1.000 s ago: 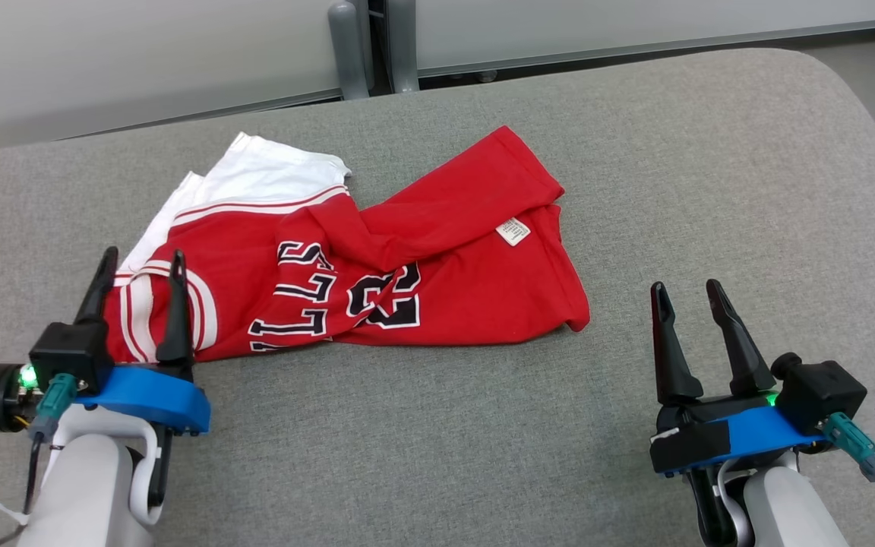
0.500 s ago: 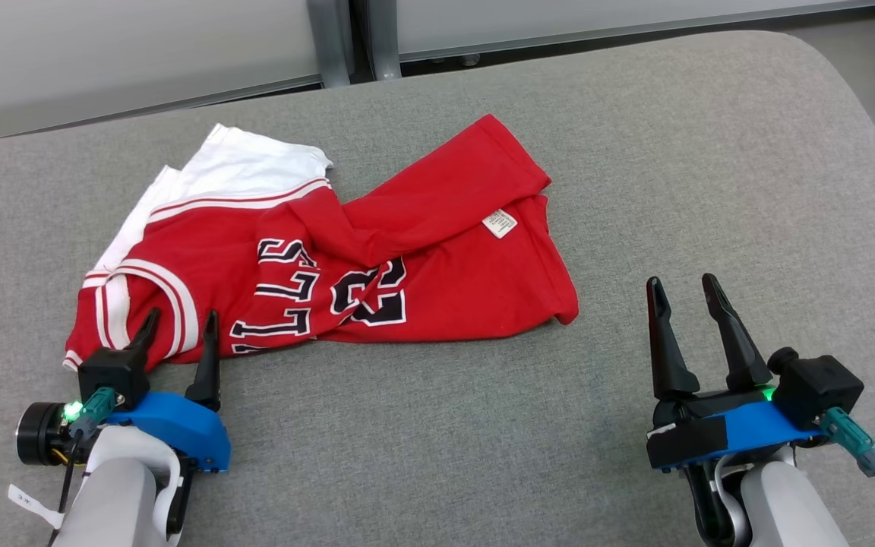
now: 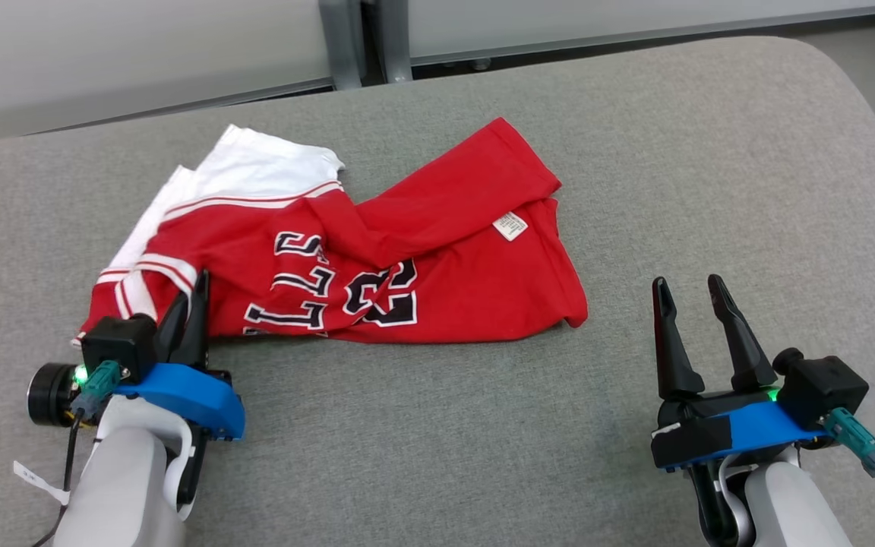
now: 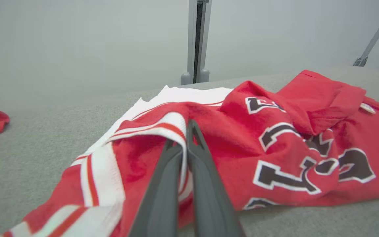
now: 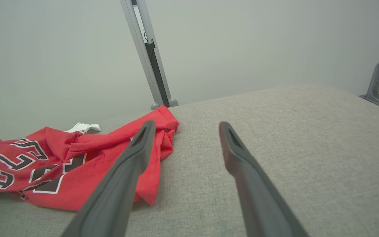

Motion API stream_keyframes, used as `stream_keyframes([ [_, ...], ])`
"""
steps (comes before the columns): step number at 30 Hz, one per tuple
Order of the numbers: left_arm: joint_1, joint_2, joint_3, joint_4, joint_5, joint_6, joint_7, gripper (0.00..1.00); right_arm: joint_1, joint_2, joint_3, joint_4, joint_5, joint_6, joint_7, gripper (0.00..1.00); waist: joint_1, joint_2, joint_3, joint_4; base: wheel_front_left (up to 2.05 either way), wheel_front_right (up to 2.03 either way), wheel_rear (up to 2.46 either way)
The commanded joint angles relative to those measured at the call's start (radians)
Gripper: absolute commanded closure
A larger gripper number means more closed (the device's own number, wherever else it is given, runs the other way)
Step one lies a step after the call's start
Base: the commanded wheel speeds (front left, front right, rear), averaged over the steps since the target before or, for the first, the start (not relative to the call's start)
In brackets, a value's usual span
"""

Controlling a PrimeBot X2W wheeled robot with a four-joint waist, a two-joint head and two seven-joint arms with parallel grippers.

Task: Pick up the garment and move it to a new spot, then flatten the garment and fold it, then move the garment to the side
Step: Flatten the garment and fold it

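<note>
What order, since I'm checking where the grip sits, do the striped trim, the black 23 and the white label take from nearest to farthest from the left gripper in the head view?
1. Striped trim: pinched between the shut left gripper's fingers, at the garment's left end.
2. Black 23: mid-garment, further right.
3. White label: farthest, upper right on the folded-over flap.

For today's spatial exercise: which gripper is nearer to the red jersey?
Left. The left gripper is shut on the jersey at its striped edge; the right gripper stands open, apart from its hem.
</note>
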Motion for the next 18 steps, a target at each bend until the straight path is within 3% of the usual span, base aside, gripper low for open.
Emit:
stream_keyframes([
  [1,0.019,0.000,0.008,-0.035,0.008,-0.001,-0.003,1.00,0.011,0.000,-0.002,0.003,0.001,0.000,-0.001,0.00,0.0000,0.0000,-0.014,0.015,0.00,0.00,0.00],
  [10,0.195,-0.042,-0.016,-0.254,0.038,-0.006,-0.003,1.00,0.035,0.000,-0.004,0.005,0.009,0.000,-0.001,0.00,0.0000,0.0000,-0.054,0.091,0.00,0.00,0.00],
  [18,0.359,-0.072,-0.066,-0.255,0.025,-0.016,-0.003,1.00,0.041,0.000,-0.005,0.006,0.003,0.000,-0.001,0.00,0.0000,0.0000,-0.058,0.136,0.00,0.00,0.00],
])
